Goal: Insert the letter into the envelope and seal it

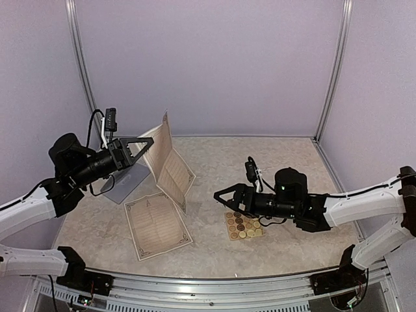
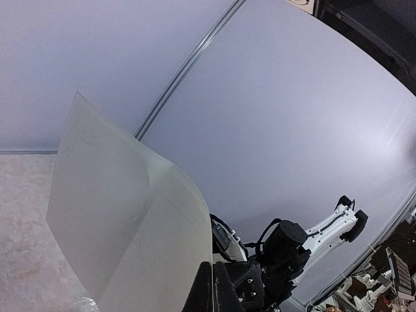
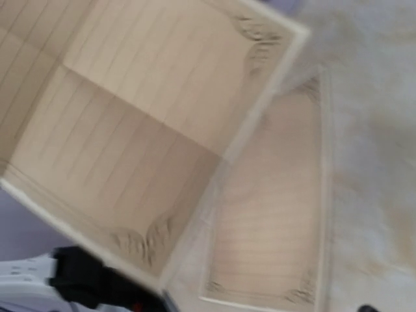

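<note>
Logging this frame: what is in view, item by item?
folded letter: one, cream with lined ornamented print, lifted up left of centre, held in the left jaws
flat letter sheet: one, cream with ornamented border, lying near front left
envelope: one, grey-lavender, flat on the table below the left gripper
sticker sheet: one, tan with round stickers, right of centre under the right gripper
table: one, pale mottled beige
walls: lavender panels on three sides
left gripper: one, black, raised at left
right gripper: one, black, low at centre, holding nothing
</note>
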Robot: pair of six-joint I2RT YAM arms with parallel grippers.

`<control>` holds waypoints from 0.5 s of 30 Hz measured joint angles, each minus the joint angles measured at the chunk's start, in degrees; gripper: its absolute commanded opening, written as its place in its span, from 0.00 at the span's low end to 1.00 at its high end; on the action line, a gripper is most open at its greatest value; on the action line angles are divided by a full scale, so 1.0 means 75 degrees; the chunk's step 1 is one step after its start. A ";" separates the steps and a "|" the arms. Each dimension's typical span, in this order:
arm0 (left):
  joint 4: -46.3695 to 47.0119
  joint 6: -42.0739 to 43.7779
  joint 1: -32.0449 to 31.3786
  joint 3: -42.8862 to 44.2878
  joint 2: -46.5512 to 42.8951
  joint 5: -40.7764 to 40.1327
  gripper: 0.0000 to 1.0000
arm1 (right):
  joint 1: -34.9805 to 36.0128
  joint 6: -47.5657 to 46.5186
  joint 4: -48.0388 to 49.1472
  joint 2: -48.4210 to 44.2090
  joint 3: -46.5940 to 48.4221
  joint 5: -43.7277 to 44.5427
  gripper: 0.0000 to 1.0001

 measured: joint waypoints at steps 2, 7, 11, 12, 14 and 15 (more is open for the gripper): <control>0.0312 0.0029 -0.0163 0.0067 0.0058 -0.0009 0.00 | 0.0000 0.0061 0.0472 0.0006 -0.0044 -0.0099 0.96; 0.1119 -0.0041 -0.0466 0.0070 0.0178 -0.0006 0.00 | 0.0003 0.0230 0.1620 0.0256 -0.0055 -0.0335 0.97; 0.1664 -0.0076 -0.0807 0.0082 0.0224 -0.0015 0.00 | 0.0015 0.0437 0.2165 0.0650 -0.0015 -0.0536 0.97; 0.1743 -0.0079 -0.0860 0.0093 0.0242 -0.0015 0.00 | 0.0026 0.0472 0.2261 0.0734 -0.0009 -0.0577 0.97; 0.1894 -0.0096 -0.0970 0.0195 0.0315 -0.0015 0.00 | 0.0058 0.0586 0.2535 0.0918 -0.0006 -0.0679 0.97; 0.1970 -0.0108 -0.1008 0.0245 0.0358 -0.0009 0.00 | 0.0067 0.0624 0.2652 0.0979 -0.0006 -0.0708 0.96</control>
